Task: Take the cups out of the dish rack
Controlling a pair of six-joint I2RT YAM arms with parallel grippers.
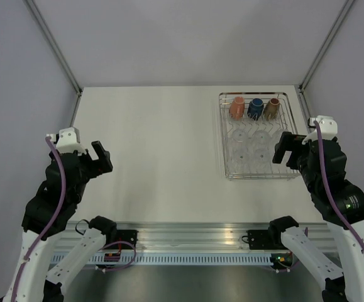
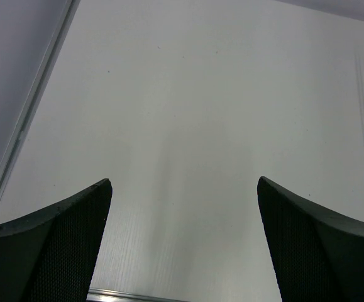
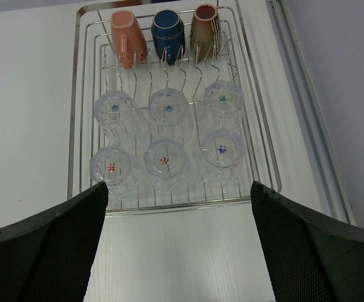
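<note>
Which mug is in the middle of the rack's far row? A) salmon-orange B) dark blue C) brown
B: in the right wrist view the dark blue mug sits between the salmon-orange mug and the brown mug at the far end of the dish rack.

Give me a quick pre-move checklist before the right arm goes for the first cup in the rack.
1. The right end effector open and empty: ok.
2. The left end effector open and empty: ok.
3. Six glass tumblers and three mugs in the dish rack: ok.
4. Right wrist view looks onto the whole dish rack: ok.
5. Gaps between glass tumblers wide enough for a finger: cannot tell.
6. Bare table left of the dish rack for set-down: ok.
</note>
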